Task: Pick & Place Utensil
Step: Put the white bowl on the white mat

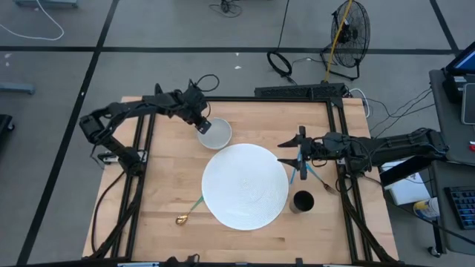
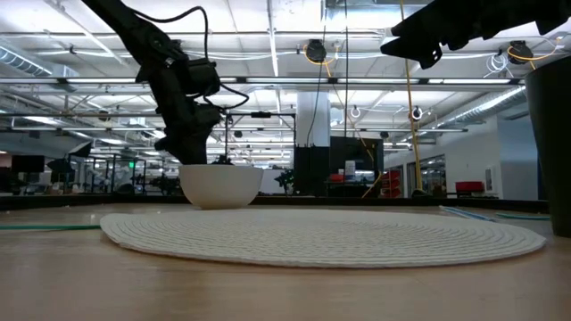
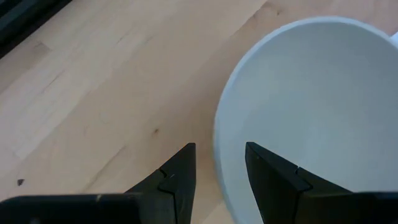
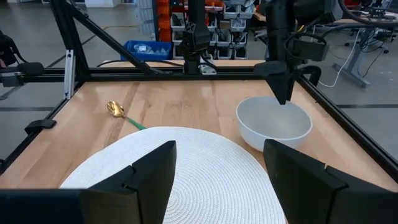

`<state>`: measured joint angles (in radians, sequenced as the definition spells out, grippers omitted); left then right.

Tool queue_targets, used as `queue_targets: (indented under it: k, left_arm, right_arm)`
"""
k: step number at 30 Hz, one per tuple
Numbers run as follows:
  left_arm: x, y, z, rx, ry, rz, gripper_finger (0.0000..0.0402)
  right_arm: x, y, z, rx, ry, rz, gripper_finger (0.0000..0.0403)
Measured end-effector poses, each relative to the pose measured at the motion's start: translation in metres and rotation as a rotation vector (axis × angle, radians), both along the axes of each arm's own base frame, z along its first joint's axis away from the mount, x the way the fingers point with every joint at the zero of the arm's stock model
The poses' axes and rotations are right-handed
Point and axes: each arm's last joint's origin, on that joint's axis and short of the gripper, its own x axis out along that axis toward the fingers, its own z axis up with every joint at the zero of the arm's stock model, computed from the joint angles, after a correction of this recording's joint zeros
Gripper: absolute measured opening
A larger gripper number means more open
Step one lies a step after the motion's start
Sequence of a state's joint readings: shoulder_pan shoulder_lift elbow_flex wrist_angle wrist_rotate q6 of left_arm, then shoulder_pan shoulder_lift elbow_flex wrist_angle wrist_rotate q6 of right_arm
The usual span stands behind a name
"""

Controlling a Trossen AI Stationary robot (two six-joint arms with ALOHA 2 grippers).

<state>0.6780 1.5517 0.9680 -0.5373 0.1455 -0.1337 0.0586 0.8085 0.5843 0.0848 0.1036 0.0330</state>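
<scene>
A gold spoon with a green handle (image 1: 189,211) (image 4: 124,113) lies flat on the wood near the table's near-left, beside a round white placemat (image 1: 245,185) (image 4: 186,162). A white bowl (image 1: 217,135) (image 3: 311,93) stands on the table at the mat's far edge. My left gripper (image 1: 202,124) (image 3: 221,149) points down at the bowl's left rim, open. One finger is outside the wall and one over the inside, and wood shows between the outer finger and the wall. My right gripper (image 1: 286,151) (image 4: 221,168) hovers open and empty over the mat's right edge.
A black cup (image 1: 302,202) (image 2: 549,143) stands at the mat's near-right. A teal-handled utensil (image 1: 306,172) lies under my right arm, beside the mat. Black frame rails (image 1: 338,148) run along the table's sides and far edge. Bare wood shows at the near-left, around the spoon.
</scene>
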Motion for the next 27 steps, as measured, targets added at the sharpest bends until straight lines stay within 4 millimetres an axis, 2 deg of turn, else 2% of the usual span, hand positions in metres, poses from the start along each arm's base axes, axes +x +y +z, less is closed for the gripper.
queue_targets:
  k: [8,27]
  left_arm:
    - [0.0041,-0.0077,-0.0009,0.008,0.024,-0.02,0.0145]
    - [0.0032,-0.0058,-0.0008,0.032,0.029,-0.056,0.0145]
  right_arm:
    - [-0.0001,0.0,0.0001,0.007,-0.001,-0.002,0.0238]
    - [0.0,0.0,0.0001,0.008,-0.001,-0.002,0.0238]
